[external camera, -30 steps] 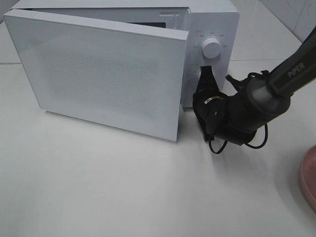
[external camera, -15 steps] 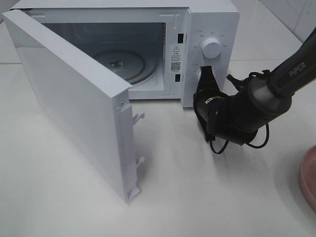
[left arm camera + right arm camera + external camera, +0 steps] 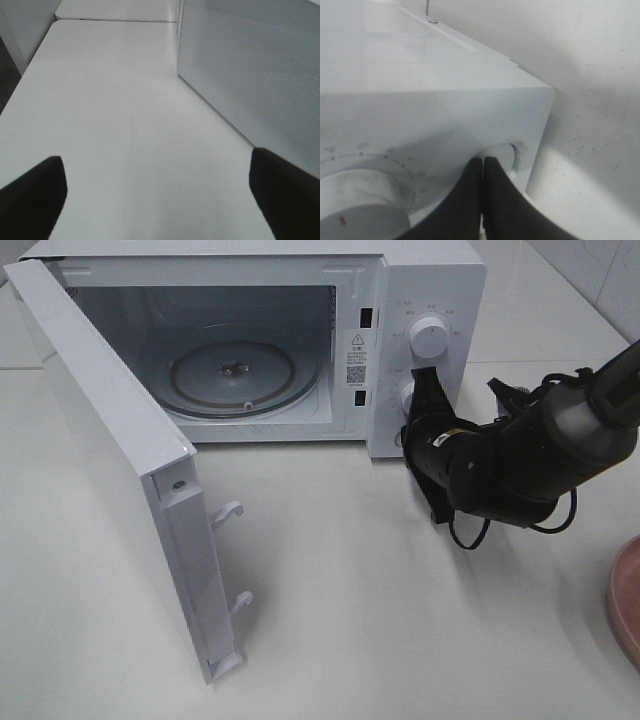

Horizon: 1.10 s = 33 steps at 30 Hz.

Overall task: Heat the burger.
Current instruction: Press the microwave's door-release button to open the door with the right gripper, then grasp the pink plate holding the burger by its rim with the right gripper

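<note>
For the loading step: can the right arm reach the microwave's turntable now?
Probably yes: the door stands wide open, nothing blocks the turntable, and the right gripper is at the panel beside it.

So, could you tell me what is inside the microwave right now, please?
Only the round glass turntable lies inside the microwave; no food. The open door covers the cavity's front left corner.

Bright, even light; soft shadows; right wrist view close-up
</note>
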Motion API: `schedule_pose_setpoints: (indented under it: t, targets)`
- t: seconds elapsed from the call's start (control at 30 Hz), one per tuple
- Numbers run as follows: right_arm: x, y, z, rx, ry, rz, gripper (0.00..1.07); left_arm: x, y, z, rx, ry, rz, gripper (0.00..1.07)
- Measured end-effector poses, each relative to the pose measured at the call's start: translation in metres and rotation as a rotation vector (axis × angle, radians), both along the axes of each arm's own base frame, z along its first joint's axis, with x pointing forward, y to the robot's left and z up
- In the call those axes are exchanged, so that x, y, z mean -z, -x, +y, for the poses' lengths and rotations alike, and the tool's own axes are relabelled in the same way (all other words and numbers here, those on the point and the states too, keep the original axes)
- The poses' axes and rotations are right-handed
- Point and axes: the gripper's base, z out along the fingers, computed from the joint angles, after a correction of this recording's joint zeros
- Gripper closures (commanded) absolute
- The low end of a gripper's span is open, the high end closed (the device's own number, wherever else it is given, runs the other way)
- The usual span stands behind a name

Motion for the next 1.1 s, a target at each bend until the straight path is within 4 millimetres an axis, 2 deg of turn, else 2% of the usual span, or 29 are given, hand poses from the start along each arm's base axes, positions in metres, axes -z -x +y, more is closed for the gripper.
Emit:
schedule_pose_setpoints:
  t: [0.33,0.67,0.77,0.83,1.07,1.1]
  targets:
    - [-0.010,0.009,-0.008,-0.006,0.006,-0.006,1.07,0.000,0.000,0.000,0.000,0.000,0.000,0.16]
    - [-0.019,0.042,-0.017,-0.136,0.073,0.079,1.07,0.000,0.000,0.000,0.000,0.000,0.000,0.16]
    - [-0.021,0.045,-0.018,-0.155,0.084,0.084,1.07,0.000,0.000,0.000,0.000,0.000,0.000,0.16]
    - [-0.025,0.055,-0.016,-0.264,0.153,0.131,1.07,0.000,0.000,0.000,0.000,0.000,0.000,0.16]
    - [-0.037,0.068,-0.013,-0.450,0.273,0.194,1.07,0.000,0.000,0.000,0.000,0.000,0.000,0.16]
    - [-0.041,0.072,-0.013,-0.517,0.327,0.214,1.07,0.000,0.000,0.000,0.000,0.000,0.000,0.16]
